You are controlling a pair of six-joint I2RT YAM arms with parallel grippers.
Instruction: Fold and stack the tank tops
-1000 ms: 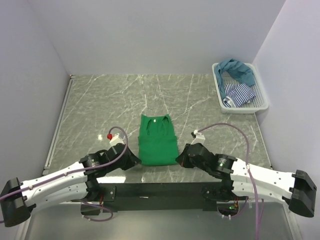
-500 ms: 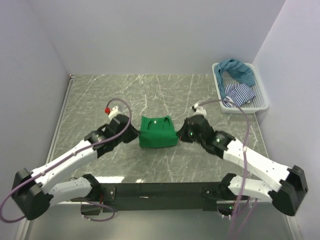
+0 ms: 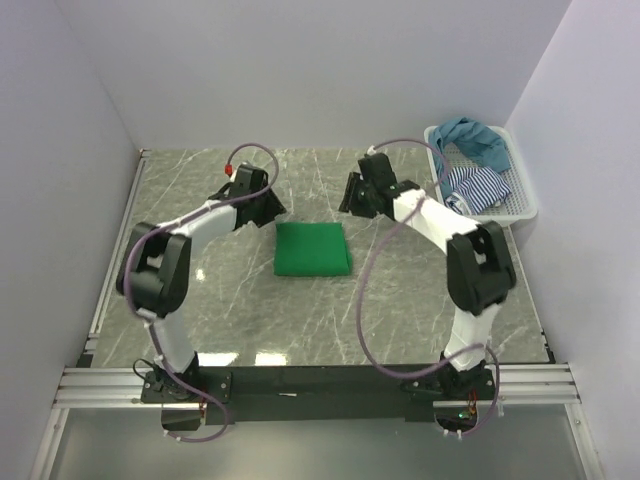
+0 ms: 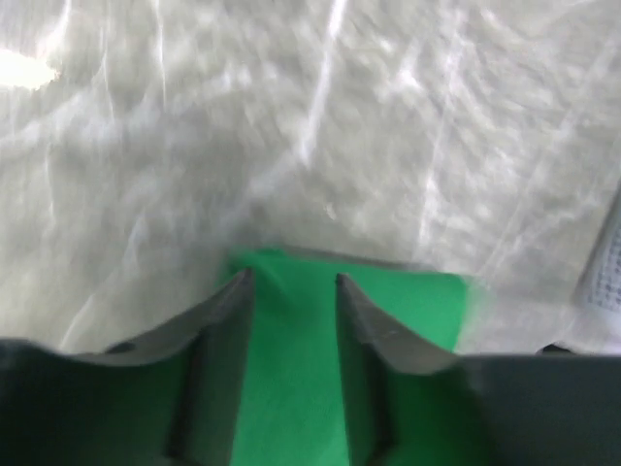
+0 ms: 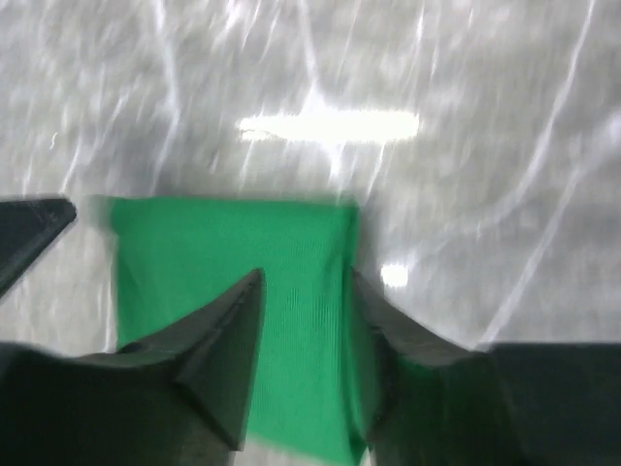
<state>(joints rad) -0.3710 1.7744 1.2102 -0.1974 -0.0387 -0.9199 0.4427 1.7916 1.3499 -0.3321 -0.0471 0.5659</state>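
Note:
The bright green tank top point(image 3: 313, 248) lies folded into a flat rectangle on the marble table. My left gripper point(image 3: 278, 212) hovers at its far left corner and my right gripper point(image 3: 347, 205) at its far right corner, both just off the cloth. The left wrist view shows the left gripper point(image 4: 289, 283) open, the green top point(image 4: 408, 301) flat beneath the gap. In the right wrist view the right gripper point(image 5: 306, 279) is open too, over the green top point(image 5: 194, 252), with nothing pinched. The teal-blue top point(image 3: 470, 135) and the striped top point(image 3: 480, 187) lie bundled in the basket.
A white mesh basket point(image 3: 520, 213) stands at the far right against the wall. White walls close in the table on the left, back and right. Purple cables loop from both arms above the table.
Both arms swept from the near edge to the far side, carrying the green top's near hem over so it lies folded in half. Both grippers went from shut to open, letting the cloth go.

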